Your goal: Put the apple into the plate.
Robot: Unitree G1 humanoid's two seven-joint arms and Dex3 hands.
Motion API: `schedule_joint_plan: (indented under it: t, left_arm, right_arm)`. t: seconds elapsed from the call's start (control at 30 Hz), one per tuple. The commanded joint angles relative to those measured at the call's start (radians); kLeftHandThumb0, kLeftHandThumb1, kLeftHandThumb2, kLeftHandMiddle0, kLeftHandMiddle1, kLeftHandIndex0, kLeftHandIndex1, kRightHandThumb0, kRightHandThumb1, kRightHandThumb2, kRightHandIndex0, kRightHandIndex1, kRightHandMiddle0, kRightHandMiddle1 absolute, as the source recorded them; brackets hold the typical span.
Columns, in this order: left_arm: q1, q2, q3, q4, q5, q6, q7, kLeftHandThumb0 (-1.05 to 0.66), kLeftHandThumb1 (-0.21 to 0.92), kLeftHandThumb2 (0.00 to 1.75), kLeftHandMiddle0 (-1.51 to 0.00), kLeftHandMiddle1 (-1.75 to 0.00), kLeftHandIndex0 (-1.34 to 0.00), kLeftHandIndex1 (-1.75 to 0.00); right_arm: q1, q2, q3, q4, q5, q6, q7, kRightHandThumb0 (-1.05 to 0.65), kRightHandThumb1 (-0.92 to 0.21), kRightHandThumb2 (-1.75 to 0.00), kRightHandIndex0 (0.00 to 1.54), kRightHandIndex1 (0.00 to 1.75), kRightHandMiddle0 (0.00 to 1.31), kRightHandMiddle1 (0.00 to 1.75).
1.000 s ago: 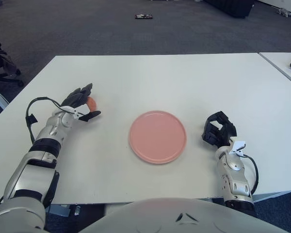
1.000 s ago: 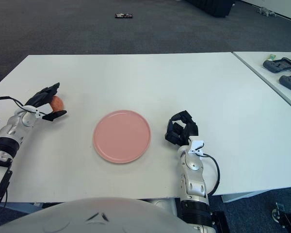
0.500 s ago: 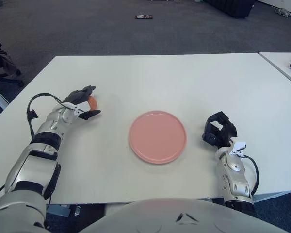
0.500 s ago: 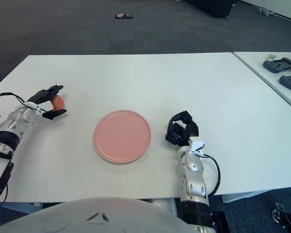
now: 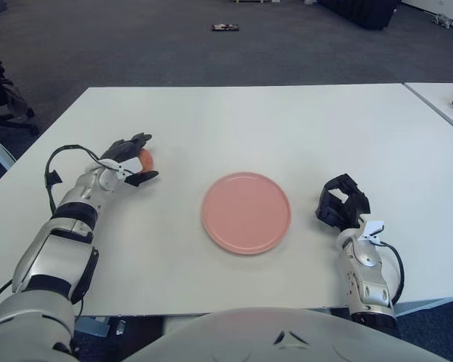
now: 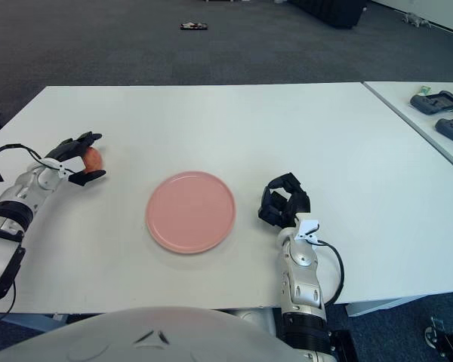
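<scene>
Orange round apple [image 5: 144, 159] between left hand's open fingers — flat pink plate [image 5: 246, 213] lies to its right; right hand [image 5: 340, 204] curled w/ nothing in it, nearer plate.

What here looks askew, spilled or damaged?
Nothing stands out. The left hand has its fingers around the apple; the pink plate sits flat, bare, and the right hand shows beside it.

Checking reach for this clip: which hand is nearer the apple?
Left. The left hand has its fingers around the apple, at the table's left side. The right hand is right of the plate, far from the apple.
</scene>
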Motion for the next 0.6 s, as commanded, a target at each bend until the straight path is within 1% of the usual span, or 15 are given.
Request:
schedule_joint_plan:
  t: [0.0, 0.07, 0.1, 0.13, 0.2, 0.23, 0.3, 0.33, 0.37, 0.43, 0.47, 0.57]
  left_arm:
    - [0.003, -0.059, -0.067, 0.065, 0.06, 0.01, 0.033, -0.78, 0.28, 1.04, 0.0, -1.01, 0.0, -1.15]
    - [-0.002, -0.057, -0.088, 0.071, 0.083, 0.008, 0.063, -0.69, 0.18, 1.17, 0.0, -1.35, 0.0, -1.48]
    - [-0.002, -0.056, -0.095, 0.072, 0.09, 0.009, 0.08, -0.67, 0.17, 1.2, 0.0, -1.41, 0.0, -1.53]
    - [-0.003, -0.055, -0.101, 0.075, 0.095, 0.01, 0.093, -0.61, 0.14, 1.23, -0.13, -1.53, -0.07, -1.61]
    - [-0.006, -0.057, -0.11, 0.084, 0.102, 0.012, 0.113, -0.53, 0.11, 1.27, -0.28, -1.66, -0.16, -1.69]
    - [-0.008, -0.059, -0.116, 0.089, 0.108, 0.015, 0.125, -0.52, 0.11, 1.28, -0.31, -1.68, -0.18, -1.7]
    - [-0.01, -0.061, -0.128, 0.096, 0.118, 0.021, 0.15, -0.45, 0.11, 1.31, -0.44, -1.72, -0.29, -1.73]
    - [-0.011, -0.062, -0.134, 0.098, 0.123, 0.023, 0.16, -0.36, 0.11, 1.35, -0.5, -1.72, -0.35, -1.72]
    - [-0.012, -0.062, -0.137, 0.101, 0.125, 0.024, 0.167, -0.23, 0.1, 1.43, -0.59, -1.73, -0.44, -1.71]
    - [-0.011, -0.065, -0.146, 0.102, 0.132, 0.024, 0.188, -0.12, 0.09, 1.5, -0.67, -1.74, -0.52, -1.71]
    - [-0.01, -0.067, -0.151, 0.102, 0.136, 0.024, 0.201, -0.08, 0.05, 1.58, -0.74, -1.74, -0.56, -1.72]
    - [-0.008, -0.07, -0.164, 0.102, 0.144, 0.028, 0.234, -0.03, 0.02, 1.64, -0.82, -1.72, -0.6, -1.74]
  right_arm:
    - [0.021, 0.001, -0.009, 0.029, -0.004, 0.028, -0.009, -0.47, -0.34, -1.3, 1.07, 1.75, 0.6, 1.75]
    - [0.022, 0.0, -0.008, 0.03, -0.005, 0.022, -0.009, -0.47, -0.34, -1.3, 1.07, 1.75, 0.6, 1.75]
    - [0.022, 0.0, -0.008, 0.03, -0.004, 0.019, -0.007, -0.47, -0.33, -1.3, 1.07, 1.75, 0.6, 1.75]
    - [0.022, 0.0, -0.008, 0.031, -0.003, 0.016, -0.006, -0.47, -0.33, -1.31, 1.07, 1.75, 0.6, 1.75]
    - [0.023, 0.0, -0.009, 0.03, -0.001, 0.015, -0.004, -0.47, -0.33, -1.31, 1.07, 1.75, 0.6, 1.75]
    - [0.023, -0.001, -0.009, 0.029, 0.001, 0.017, -0.002, -0.47, -0.33, -1.31, 1.07, 1.75, 0.6, 1.75]
    - [0.026, -0.001, -0.009, 0.021, 0.004, 0.03, -0.001, -0.47, -0.33, -1.31, 1.07, 1.75, 0.6, 1.75]
    - [0.028, -0.001, -0.009, 0.016, 0.006, 0.038, -0.002, -0.47, -0.34, -1.3, 1.06, 1.75, 0.59, 1.75]
    - [0.029, -0.001, -0.009, 0.013, 0.006, 0.043, -0.002, -0.47, -0.35, -1.29, 1.05, 1.75, 0.58, 1.75]
    - [0.029, -0.001, -0.008, 0.01, 0.004, 0.049, -0.005, -0.46, -0.36, -1.27, 1.04, 1.75, 0.58, 1.75]
    - [0.028, 0.0, -0.008, 0.009, 0.002, 0.051, -0.007, -0.46, -0.37, -1.27, 1.03, 1.75, 0.57, 1.75]
    - [0.028, 0.001, -0.008, 0.011, -0.003, 0.037, -0.011, -0.46, -0.37, -1.26, 1.02, 1.75, 0.57, 1.75]
